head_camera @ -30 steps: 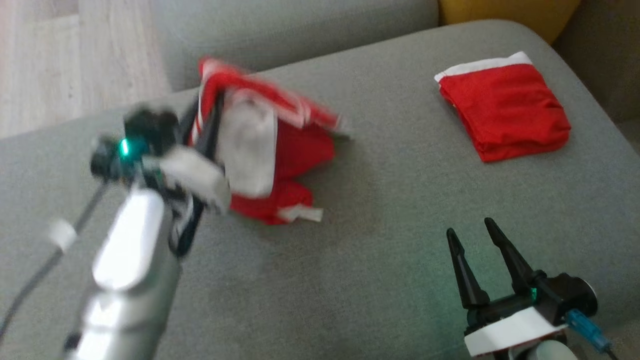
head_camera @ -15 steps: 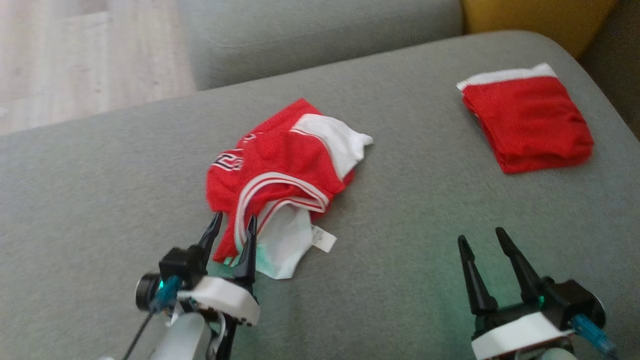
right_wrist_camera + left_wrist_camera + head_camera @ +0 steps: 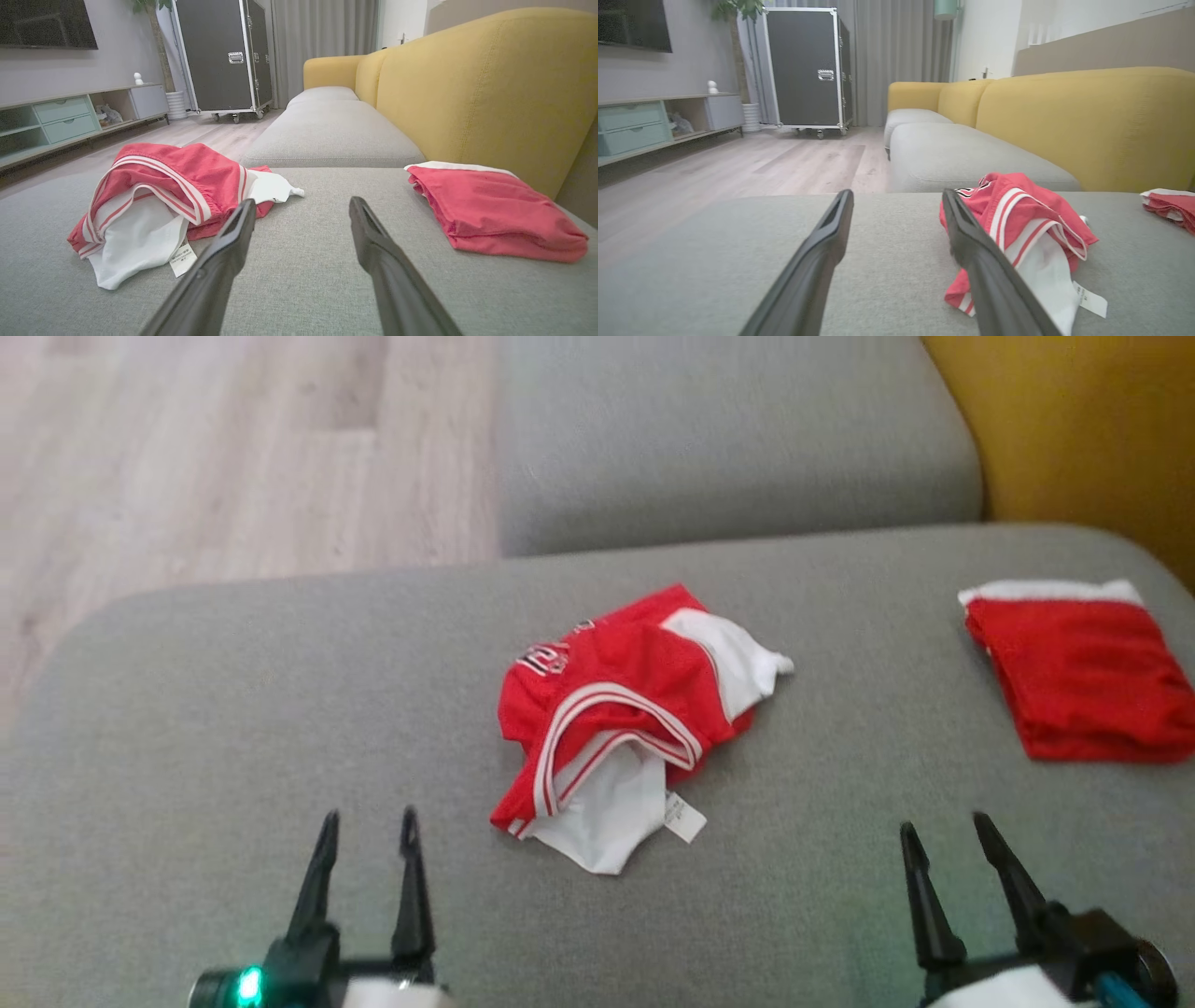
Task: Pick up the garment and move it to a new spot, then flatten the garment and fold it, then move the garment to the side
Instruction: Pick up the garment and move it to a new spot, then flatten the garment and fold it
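The garment (image 3: 621, 719) is a crumpled red and white jersey with striped trim and a small tag, lying in a heap in the middle of the grey sofa seat (image 3: 233, 709). In the left wrist view the garment (image 3: 1017, 224) sits just right of my fingers, and in the right wrist view the garment (image 3: 159, 196) lies to the left. My left gripper (image 3: 367, 826) is open and empty at the lower left, apart from the cloth. At the lower right my right gripper (image 3: 948, 835) is open and empty too.
A folded red garment (image 3: 1083, 677) with a white band lies at the seat's right end, near the yellow backrest (image 3: 1074, 420). Another grey seat cushion (image 3: 728, 439) lies beyond, with wooden floor (image 3: 215, 448) to the left. A black wheeled case (image 3: 805, 70) stands across the room.
My left gripper opened and dropped the garment onto the seat, then drew back to the lower left. The head camera has tilted, shifting the whole picture.
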